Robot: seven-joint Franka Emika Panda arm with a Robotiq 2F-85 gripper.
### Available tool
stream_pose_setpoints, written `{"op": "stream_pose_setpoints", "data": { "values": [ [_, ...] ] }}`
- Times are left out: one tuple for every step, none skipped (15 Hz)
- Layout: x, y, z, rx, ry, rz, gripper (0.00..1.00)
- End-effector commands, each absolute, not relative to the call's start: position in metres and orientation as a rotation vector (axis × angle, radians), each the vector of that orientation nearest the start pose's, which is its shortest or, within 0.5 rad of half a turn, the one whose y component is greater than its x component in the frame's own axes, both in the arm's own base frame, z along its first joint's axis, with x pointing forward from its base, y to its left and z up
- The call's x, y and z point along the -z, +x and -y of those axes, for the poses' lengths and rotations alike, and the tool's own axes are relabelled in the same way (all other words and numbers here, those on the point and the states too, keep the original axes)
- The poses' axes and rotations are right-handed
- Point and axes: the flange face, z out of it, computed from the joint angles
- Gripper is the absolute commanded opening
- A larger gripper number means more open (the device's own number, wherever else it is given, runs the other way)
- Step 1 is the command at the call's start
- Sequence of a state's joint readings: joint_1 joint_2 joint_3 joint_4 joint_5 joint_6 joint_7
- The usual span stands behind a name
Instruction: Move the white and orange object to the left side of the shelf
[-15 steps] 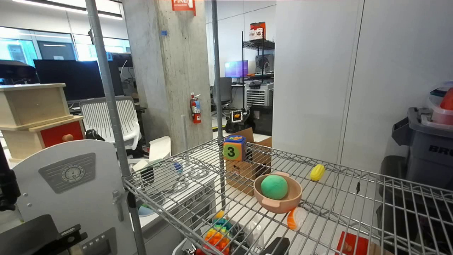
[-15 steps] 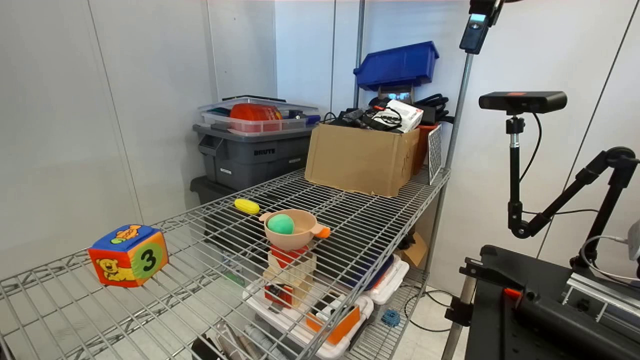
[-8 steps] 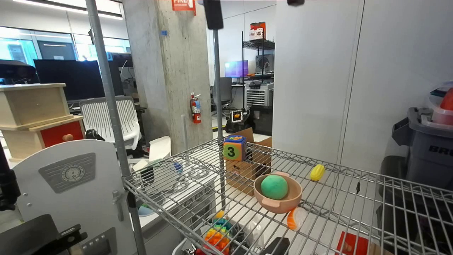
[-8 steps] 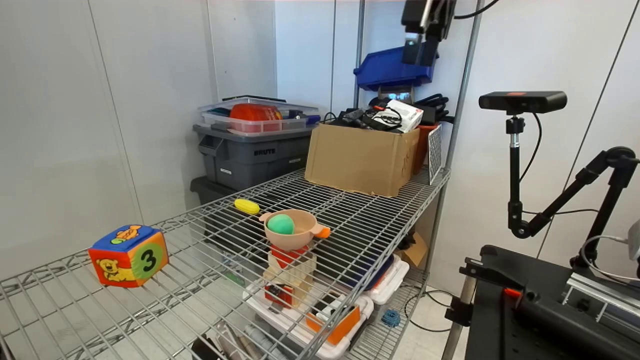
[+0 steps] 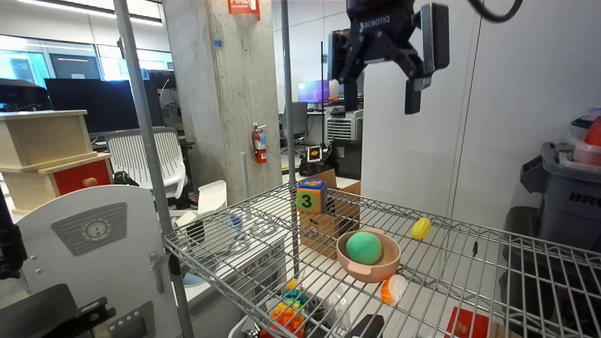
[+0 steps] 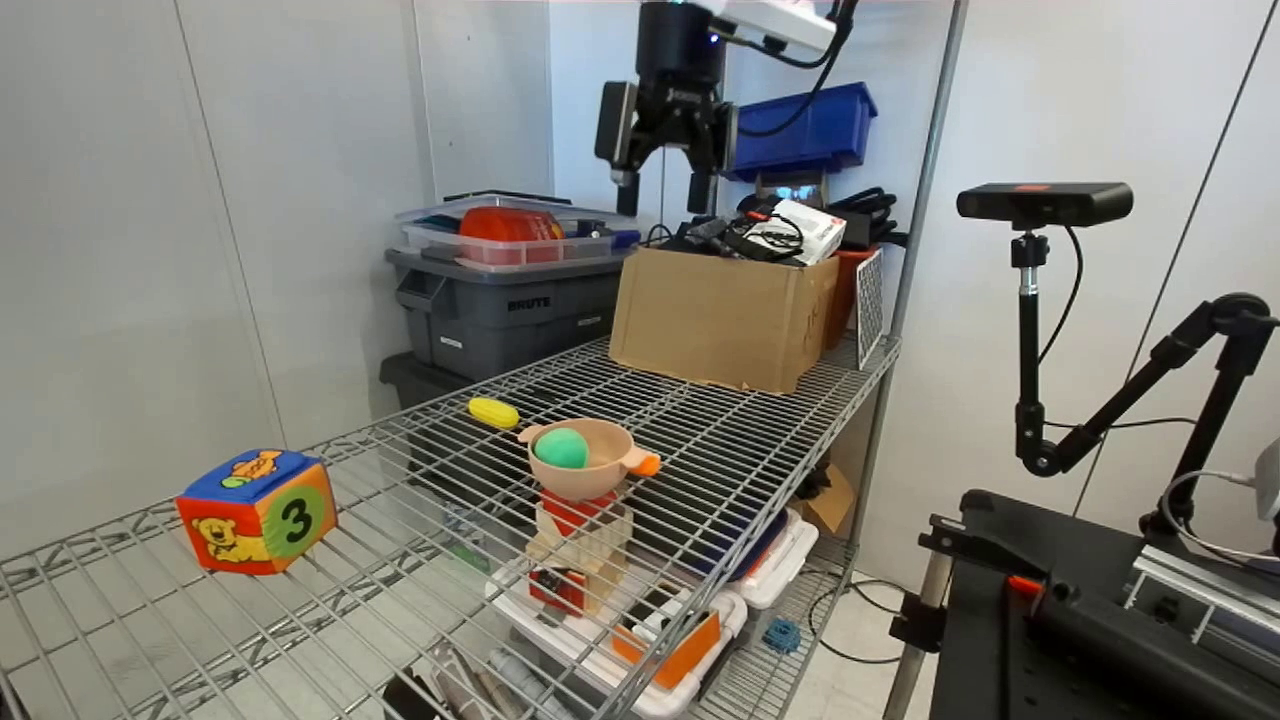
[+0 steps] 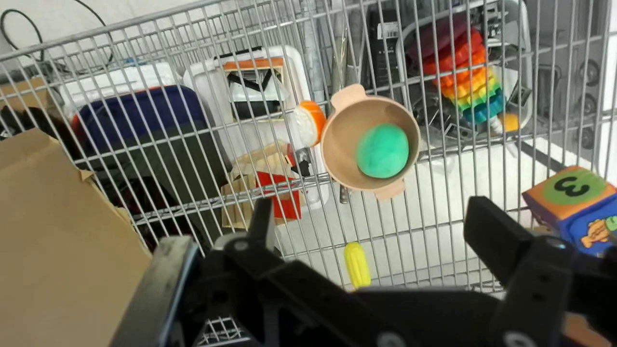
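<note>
Two fingers (image 5: 413, 96) spread, I hold my empty claw (image 5: 381, 104) well above the bowl (image 7: 341, 144); below, the orange-white piece (image 7: 310, 123) lies right beside the bowl, lengthwise along its curve.

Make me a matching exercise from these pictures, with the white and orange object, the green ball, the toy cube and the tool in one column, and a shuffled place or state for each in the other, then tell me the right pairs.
Column one:
1. white and orange object
2. green ball
3. toy cube
4. tool

Column two:
A. marked with a black 3
B. open, above the shelf
C. beside the tan bowl, outside it
D. inside that bowl

Right pairs: 1-C, 2-D, 3-A, 4-B.
</note>
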State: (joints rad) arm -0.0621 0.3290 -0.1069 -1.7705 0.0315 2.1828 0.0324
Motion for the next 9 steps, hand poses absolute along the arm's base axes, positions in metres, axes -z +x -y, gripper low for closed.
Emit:
{"op": "stream_pose_setpoints", "data": {
  "values": [
    [-0.351, 0.703, 0.093, 0.134, -3.097, -0.494, 1.0],
    [-0.339, 0.714, 0.092, 0.121, -3.125, -0.527, 1.0],
    [-0.329, 0.724, 0.091, 0.125, -3.135, -0.56, 1.0],
    [-0.321, 0.735, 0.092, 0.144, -3.151, -0.6, 1.0],
    [-0.315, 0.744, 0.094, 0.161, -3.16, -0.641, 1.0],
    [-0.31, 0.753, 0.095, 0.175, -3.162, -0.683, 1.0],
    [-0.306, 0.76, 0.098, 0.187, -3.162, -0.719, 1.0],
    [-0.303, 0.767, 0.101, 0.197, -3.161, -0.75, 1.0],
    [-0.299, 0.773, 0.103, 0.194, -3.157, -0.772, 1.0]
  ]
}}
